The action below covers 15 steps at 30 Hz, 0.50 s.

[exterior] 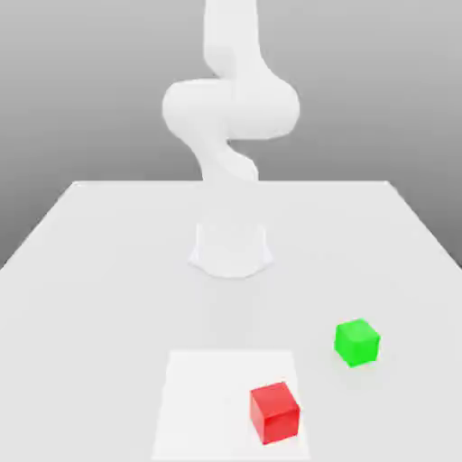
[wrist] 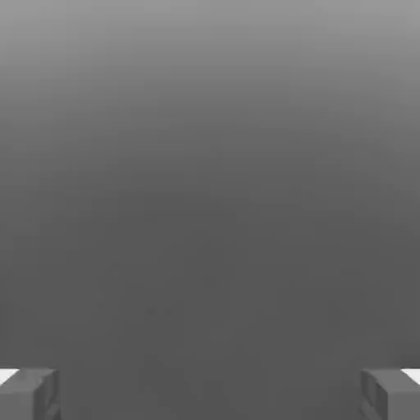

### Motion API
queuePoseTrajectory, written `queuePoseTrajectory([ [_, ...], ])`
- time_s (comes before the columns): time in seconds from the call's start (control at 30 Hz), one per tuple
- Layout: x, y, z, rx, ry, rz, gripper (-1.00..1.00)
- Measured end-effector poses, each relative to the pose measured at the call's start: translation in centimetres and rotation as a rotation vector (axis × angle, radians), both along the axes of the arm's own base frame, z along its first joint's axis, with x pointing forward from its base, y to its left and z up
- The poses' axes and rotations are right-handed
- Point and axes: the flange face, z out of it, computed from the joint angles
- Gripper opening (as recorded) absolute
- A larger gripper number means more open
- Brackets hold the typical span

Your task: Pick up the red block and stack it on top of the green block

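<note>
Red block sits on the white table near the front edge in the exterior view, on a slightly brighter square patch, with the green block near it, farther back and toward the exterior view's right; the two are apart, not touching. We see the arm folded up high above its base, well away from both cubes. In the hand view our gripper shows its two fingertips spread wide to opposite sides with nothing between them, so it is open and empty, facing only grey background. We judge the step in hand to be the reach toward the red cube. To do it well, we should bring the hand over the cube first, turn the fingers to face two flat opposite sides, descend straight, and close only once the cube is centred, keeping clear of the green one.
</note>
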Motion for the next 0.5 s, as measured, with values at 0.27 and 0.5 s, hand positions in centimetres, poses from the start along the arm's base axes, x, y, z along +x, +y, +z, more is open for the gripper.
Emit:
queuePoseTrajectory([
  [0.27, 7.8, 1.9, -15.1, -0.039, 0.247, 0.098, 0.0],
  [0.5, 9.9, 3.7, -29.2, -0.076, 0.457, 0.185, 0.0],
])
